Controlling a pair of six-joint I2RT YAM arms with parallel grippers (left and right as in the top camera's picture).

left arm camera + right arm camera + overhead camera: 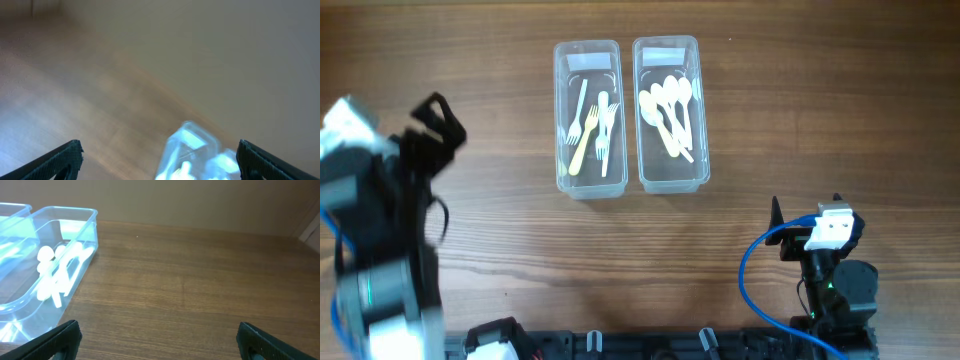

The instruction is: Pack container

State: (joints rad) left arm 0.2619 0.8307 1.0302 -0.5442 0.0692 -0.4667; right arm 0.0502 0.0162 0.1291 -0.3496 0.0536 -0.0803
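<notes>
Two clear plastic containers stand side by side at the table's far middle. The left container [587,118] holds several forks [588,128], white and one tan. The right container [670,112] holds several white spoons [668,110]; it also shows in the right wrist view [60,240]. My left gripper [438,118] is open and empty, raised at the far left; its view is blurred and shows a container [192,150] ahead. My right gripper [782,225] is open and empty near the front right, well away from the containers.
The wooden table [800,120] runs to all sides of the containers. A blue cable [750,275] loops beside the right arm's base. A black rail [620,345] lies along the front edge.
</notes>
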